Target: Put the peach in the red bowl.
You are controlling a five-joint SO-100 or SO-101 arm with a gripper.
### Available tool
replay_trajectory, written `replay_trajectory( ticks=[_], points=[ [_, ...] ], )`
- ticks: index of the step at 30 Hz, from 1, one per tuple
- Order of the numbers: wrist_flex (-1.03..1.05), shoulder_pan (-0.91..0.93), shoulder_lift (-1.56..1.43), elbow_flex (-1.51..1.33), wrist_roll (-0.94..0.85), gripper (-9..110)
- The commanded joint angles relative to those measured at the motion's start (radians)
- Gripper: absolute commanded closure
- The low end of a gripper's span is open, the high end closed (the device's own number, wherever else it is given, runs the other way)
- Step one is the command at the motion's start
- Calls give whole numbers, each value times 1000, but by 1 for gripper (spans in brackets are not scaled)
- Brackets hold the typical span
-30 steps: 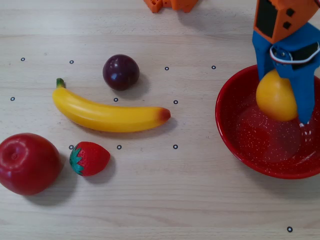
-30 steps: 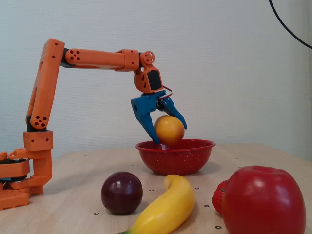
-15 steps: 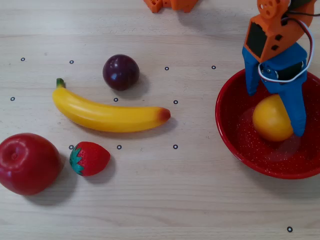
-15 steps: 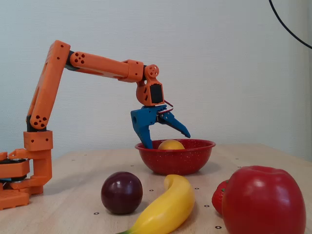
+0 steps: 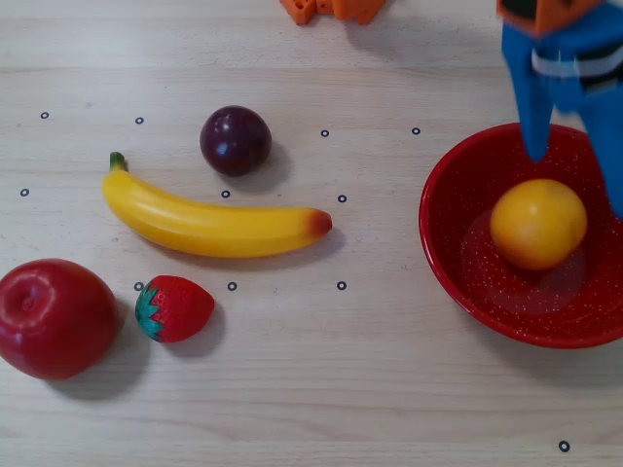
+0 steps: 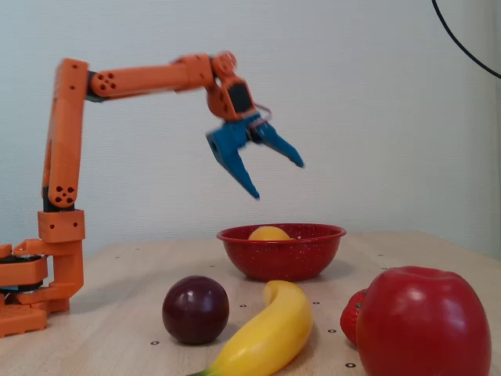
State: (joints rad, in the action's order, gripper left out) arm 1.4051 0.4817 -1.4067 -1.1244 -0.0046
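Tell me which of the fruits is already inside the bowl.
The peach, the round yellow-orange one. It alone sits in the red bowl, below the open gripper. The plum, banana, strawberry and apple lie on the table.

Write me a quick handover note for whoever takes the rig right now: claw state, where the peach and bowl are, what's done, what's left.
Claw: open, empty, raised in the air above the red bowl in the fixed view.
Peach: sitting inside the red bowl, clear of the claw.
Done: peach is in the bowl.
Left: probably just bring the arm back to rest.
Untouched on the table: plum, banana, strawberry, apple.
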Motion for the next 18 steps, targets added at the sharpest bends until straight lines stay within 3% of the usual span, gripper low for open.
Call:
replay_trajectory(
  ticks=[1,10,18],
  points=[
    [29,-48,-164,58,-40,76],
    [97,-133,-462,-106,-66,101],
    [51,-224,-821,-499,-21,101]
  ],
)
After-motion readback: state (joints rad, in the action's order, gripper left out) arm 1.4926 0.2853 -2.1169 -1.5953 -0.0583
